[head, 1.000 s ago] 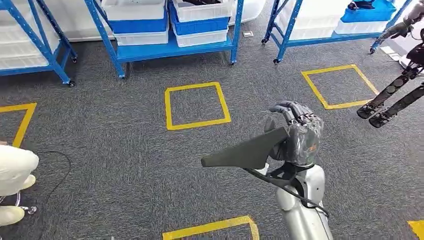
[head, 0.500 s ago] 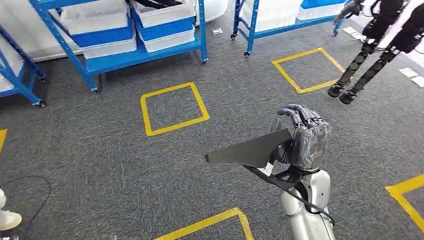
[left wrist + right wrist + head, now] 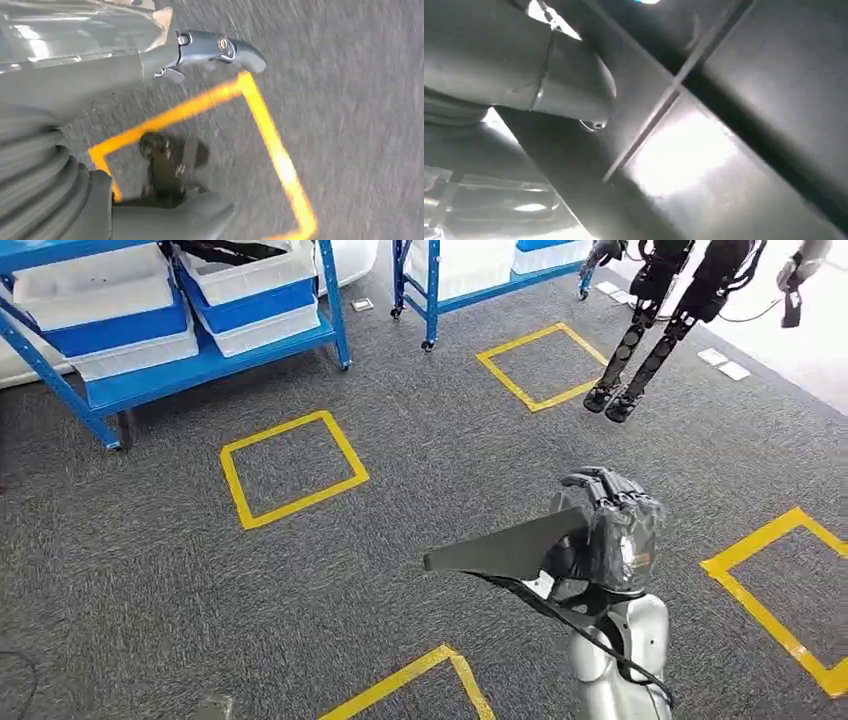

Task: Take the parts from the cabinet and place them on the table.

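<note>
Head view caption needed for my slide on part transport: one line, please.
Right hand carries a flat dark part over grey carpet marked with yellow tape squares.

Open carpet (image 3: 420, 450) ahead; blue racks (image 3: 200, 350) beyond, seemingly.

The head view is evenly and brightly lit, with soft, weak shadows on the dark grey speckled carpet (image 3: 200, 570). Light washes out the pale floor strip (image 3: 810, 330) at the far right corner. Straight lines of the blue metal shelving rack (image 3: 330, 300) lean and bend slightly toward the edges.

The left wrist view is smeared by motion: the yellow tape square on the floor (image 3: 270, 145) has soft edges and the carpet streaks. A glare band lies on the glossy grey wrist cover (image 3: 60, 35).

The right wrist view is dim and out of focus; a broad white sheen sits on the flat dark plastic panel (image 3: 684, 155) close to the lens.
</note>
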Available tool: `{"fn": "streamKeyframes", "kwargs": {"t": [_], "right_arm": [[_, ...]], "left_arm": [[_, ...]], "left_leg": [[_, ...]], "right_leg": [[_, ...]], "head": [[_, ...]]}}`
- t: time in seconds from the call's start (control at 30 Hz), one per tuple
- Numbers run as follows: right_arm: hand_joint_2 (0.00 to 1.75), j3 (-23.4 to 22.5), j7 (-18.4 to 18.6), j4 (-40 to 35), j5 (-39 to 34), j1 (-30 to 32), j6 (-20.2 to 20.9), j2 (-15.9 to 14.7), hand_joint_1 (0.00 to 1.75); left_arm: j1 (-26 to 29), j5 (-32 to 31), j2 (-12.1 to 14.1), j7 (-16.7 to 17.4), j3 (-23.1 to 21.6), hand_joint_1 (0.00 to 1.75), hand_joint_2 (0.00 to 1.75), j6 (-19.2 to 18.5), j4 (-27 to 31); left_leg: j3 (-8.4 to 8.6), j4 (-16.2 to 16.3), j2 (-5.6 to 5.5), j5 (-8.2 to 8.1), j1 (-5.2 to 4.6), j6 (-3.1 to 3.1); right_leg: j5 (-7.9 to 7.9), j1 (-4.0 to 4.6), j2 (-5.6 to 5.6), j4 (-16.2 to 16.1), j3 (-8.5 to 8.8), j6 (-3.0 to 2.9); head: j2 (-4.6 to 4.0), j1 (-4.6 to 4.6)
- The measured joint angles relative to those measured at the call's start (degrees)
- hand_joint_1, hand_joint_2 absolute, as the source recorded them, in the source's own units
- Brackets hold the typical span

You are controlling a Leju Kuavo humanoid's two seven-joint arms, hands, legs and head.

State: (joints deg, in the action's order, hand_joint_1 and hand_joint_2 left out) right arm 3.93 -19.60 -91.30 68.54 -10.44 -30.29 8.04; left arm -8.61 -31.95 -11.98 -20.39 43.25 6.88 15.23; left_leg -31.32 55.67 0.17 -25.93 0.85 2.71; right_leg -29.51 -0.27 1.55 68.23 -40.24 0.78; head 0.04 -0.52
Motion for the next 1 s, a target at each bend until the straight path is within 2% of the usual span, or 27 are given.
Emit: {"fn": "streamKeyframes", "kwargs": {"t": [0.03,0.07,0.1,0.13,0.17,0.2,0.23,0.27,0.37,0.4,0.43,0.47,0.5,0.53,0.57,0.6,0.63,0.67,0.7,0.73,0.77,0.83,0.87,0.9,0.93,0.97,1.0], "right_arm": [[0.00,-0.3,0.2,0.1,0.1,0.0,0.1,0.1,1.75],[0.00,-0.6,0.2,0.3,0.1,0.0,0.1,0.1,1.75],[0.00,-0.9,0.2,0.5,0.2,0.0,0.1,0.1,1.75],[0.00,-1.1,0.2,0.6,0.3,0.0,0.1,0.1,1.75],[0.00,-1.2,0.2,0.6,0.4,0.0,0.1,0.1,1.75],[0.00,-1.3,0.2,0.6,0.4,-0.1,0.1,0.2,1.75],[0.00,-1.3,0.2,0.6,0.4,-0.3,0.1,0.2,1.75],[0.00,-1.3,0.2,0.7,0.5,-0.4,0.1,0.4,1.75],[0.00,-1.6,0.3,0.7,0.5,-0.4,0.1,0.4,1.75],[0.00,-1.7,0.3,0.7,0.5,-0.4,0.1,0.5,1.75],[0.00,-1.8,0.3,0.7,0.5,-0.5,0.1,0.6,1.75],[0.00,-1.9,0.3,0.8,0.5,-0.6,0.1,0.8,1.75],[0.00,-2.0,0.3,0.8,0.5,-0.7,0.1,0.9,1.75],[0.00,-2.0,0.3,0.9,0.6,-0.7,0.1,1.0,1.75],[0.00,-2.0,0.3,1.0,0.7,-0.7,0.1,1.0,1.75],[0.00,-2.1,0.6,1.3,1.6,-0.7,0.1,1.0,1.75],[0.00,-2.2,1.1,1.5,2.8,-0.8,0.1,1.0,1.75],[0.00,-2.3,1.6,1.8,3.9,-1.0,0.1,1.0,1.75],[0.00,-2.4,1.9,2.3,5.0,-1.5,0.1,1.0,1.75],[0.00,-2.4,2.3,2.8,5.6,-2.1,-0.1,1.0,1.75],[0.00,-2.5,2.8,3.5,6.4,-3.1,-0.2,1.0,1.75],[0.00,-2.7,3.6,5.7,8.0,-5.6,-0.4,0.9,1.75],[0.00,-2.9,4.1,6.5,8.7,-6.5,-0.4,0.9,1.75],[0.00,-3.0,5.0,7.3,10.2,-7.6,-0.4,0.7,1.75],[0.00,-3.2,6.3,8.1,12.1,-8.6,-0.4,0.3,1.75],[0.00,-3.2,8.6,9.0,14.9,-10.4,-0.4,-0.2,1.75],[0.00,-3.2,11.0,10.1,18.1,-12.5,-0.2,-0.5,1.75]], "left_arm": [[0.0,0.0,-0.2,0.1,0.0,0.00,1.75,-0.2,0.0],[0.1,0.0,-0.3,0.2,0.0,0.00,1.75,-0.2,0.0],[0.1,0.0,-0.4,0.2,0.0,0.00,1.75,-0.2,0.0],[0.0,-0.1,-0.5,0.2,0.0,0.00,1.75,-0.2,0.0],[0.0,-0.1,-0.6,0.2,0.0,0.00,1.75,-0.3,0.0],[-0.1,-0.1,-0.7,0.2,-0.1,0.00,1.75,-0.3,0.0],[-0.1,-0.1,-0.6,0.2,-0.1,0.00,1.75,-0.3,0.0],[-0.1,-0.1,-0.7,0.2,-0.1,0.00,1.75,-0.3,0.1],[-0.2,-0.2,-0.7,0.2,-0.2,0.00,1.75,-0.3,0.1],[-0.3,-0.2,-0.8,0.2,-0.2,0.00,1.75,-0.3,0.1],[-0.3,-0.2,-0.7,0.2,-0.2,0.00,1.75,-0.3,0.1],[-0.3,-0.2,-0.7,0.2,-0.2,0.00,1.75,-0.3,0.1],[-0.1,-0.2,-0.7,0.2,-0.2,0.00,1.75,-0.3,0.1],[0.0,-0.2,-0.7,0.2,-0.2,0.00,1.75,-0.3,0.1],[0.1,-0.2,-0.7,0.2,-0.2,0.00,1.75,-0.3,0.1],[0.2,-0.5,-0.7,0.4,-0.2,0.00,1.75,-0.6,0.1],[0.2,-0.7,-0.7,0.5,-0.2,0.00,1.75,-0.8,0.1],[0.2,-1.0,-0.8,0.6,-0.2,0.00,1.75,-1.0,0.1],[0.2,-1.0,-0.8,0.7,-0.3,0.00,1.75,-1.2,0.1],[0.2,-1.0,-0.8,0.8,-0.3,0.00,1.75,-1.3,0.1],[0.1,-1.0,-0.8,1.0,-0.3,0.00,1.75,-1.4,0.1],[0.2,-0.9,-0.9,1.3,-0.2,0.00,1.75,-1.4,0.1],[0.2,-0.8,-0.9,1.4,-0.2,0.00,1.75,-1.5,0.1],[0.2,-0.6,-1.0,1.3,-0.2,0.00,1.75,-1.8,0.1],[0.1,-0.7,-1.2,1.2,-0.2,0.00,1.75,-2.0,0.1],[0.2,-1.0,-1.1,1.2,-0.2,0.00,1.75,-2.2,0.1],[0.2,-1.4,-1.1,1.4,-0.2,0.00,1.75,-2.5,0.1]], "left_leg": [[-0.10,0.0,0.90,-0.01,-0.09,-0.01],[-0.23,0.0,1.80,-0.01,-0.09,-0.02],[-0.26,0.1,2.59,-0.01,-0.07,-0.04],[-0.24,0.1,3.27,-0.06,-0.05,-0.12],[-0.19,0.2,3.96,-0.15,0.03,-0.28],[-0.13,0.5,4.64,-0.39,0.11,-0.67],[-0.16,0.8,5.13,-0.68,-0.24,-1.12],[-0.26,1.0,5.68,-0.95,-0.53,-1.62],[0.12,0.9,7.32,-0.93,-0.49,-2.27],[-0.15,1.2,6.71,-1.40,-0.02,-2.90],[-0.49,2.6,3.72,-2.74,0.19,-3.18],[-1.94,6.0,1.42,-5.13,0.29,-3.13],[-4.07,10.8,0.27,-7.68,0.29,-3.13],[-6.19,15.3,-0.18,-9.62,0.29,-3.19],[-7.81,18.5,-0.32,-10.40,0.31,-3.25],[-8.14,19.0,-0.32,-9.81,0.32,-3.19],[-7.44,17.2,-0.32,-8.09,0.32,-3.12],[-5.78,13.7,-0.43,-5.68,0.36,-3.01],[-3.11,8.1,-1.19,-2.66,0.51,-2.82],[-1.29,4.1,-3.42,-1.29,0.76,-2.57],[-0.75,2.7,-5.50,-1.93,0.95,-2.50],[-1.18,2.8,-4.19,-1.81,0.33,-2.22],[-1.15,2.7,-3.62,-1.68,0.04,-1.86],[-0.95,2.0,-2.74,-1.13,0.20,-1.18],[-0.82,1.5,-1.93,-0.58,0.42,-0.68],[-0.86,1.3,-1.36,-0.47,0.34,-0.28],[-0.92,1.3,-0.43,-0.40,0.21,-0.08]], "right_leg": [[-1.49,-0.27,-0.53,4.2,-1.91,0.15],[-2.12,-0.47,-0.78,6.9,-3.09,0.57],[-1.70,-0.71,-1.00,6.5,-2.72,1.04],[-0.47,-1.09,-1.34,3.7,-1.00,1.68],[1.28,-1.40,-1.98,-1.1,1.76,2.33],[3.29,-1.58,-3.76,-7.6,5.48,2.90],[3.29,-1.44,-7.17,-11.1,7.08,2.48],[3.66,-0.60,-6.44,-11.0,7.42,2.01],[3.84,-0.64,-4.26,-10.7,6.55,1.17],[4.19,-1.80,-3.52,-10.9,6.78,0.51],[4.30,-1.67,-2.87,-10.9,6.64,0.31],[4.45,-1.60,-2.42,-10.9,6.56,-0.52],[4.47,-1.44,-1.77,-10.9,6.48,-0.70],[4.54,-1.28,-1.06,-10.9,6.38,-0.88],[4.55,-1.08,-0.24,-10.9,6.37,-0.89],[4.56,-1.03,0.50,-10.8,6.39,-0.89],[4.56,-1.03,1.24,-10.7,6.39,-0.88],[4.56,-1.05,2.00,-10.6,6.41,-0.86],[4.56,-1.09,2.89,-10.4,6.40,-0.82],[4.57,-1.10,3.53,-10.3,6.27,-0.77],[4.66,-0.36,4.09,-9.9,5.80,-0.41],[5.31,-1.07,5.37,-10.2,4.99,0.51],[5.66,-1.18,6.04,-10.6,4.80,1.05],[5.94,-0.83,6.69,-10.9,4.48,1.62],[5.39,-1.05,3.86,-9.7,3.99,1.52],[3.91,-0.77,0.86,-7.3,2.60,1.40],[1.96,-0.86,-0.31,-3.2,0.49,1.21]], "head": [[0.00,0.04],[0.00,-0.11],[0.00,-0.09],[0.00,-0.09],[0.00,-0.07],[0.00,-0.09],[0.00,-0.29],[0.00,-0.17],[0.00,0.00],[0.00,0.04],[0.00,0.20],[0.00,0.19],[0.00,0.42],[0.00,0.35],[0.00,0.42],[0.00,0.33],[0.00,0.41],[0.00,0.37],[0.00,0.42],[0.00,0.39],[0.00,0.33],[0.00,0.27],[0.00,0.28],[0.00,0.20],[0.00,0.22],[0.00,0.05],[0.00,-0.31]]}}
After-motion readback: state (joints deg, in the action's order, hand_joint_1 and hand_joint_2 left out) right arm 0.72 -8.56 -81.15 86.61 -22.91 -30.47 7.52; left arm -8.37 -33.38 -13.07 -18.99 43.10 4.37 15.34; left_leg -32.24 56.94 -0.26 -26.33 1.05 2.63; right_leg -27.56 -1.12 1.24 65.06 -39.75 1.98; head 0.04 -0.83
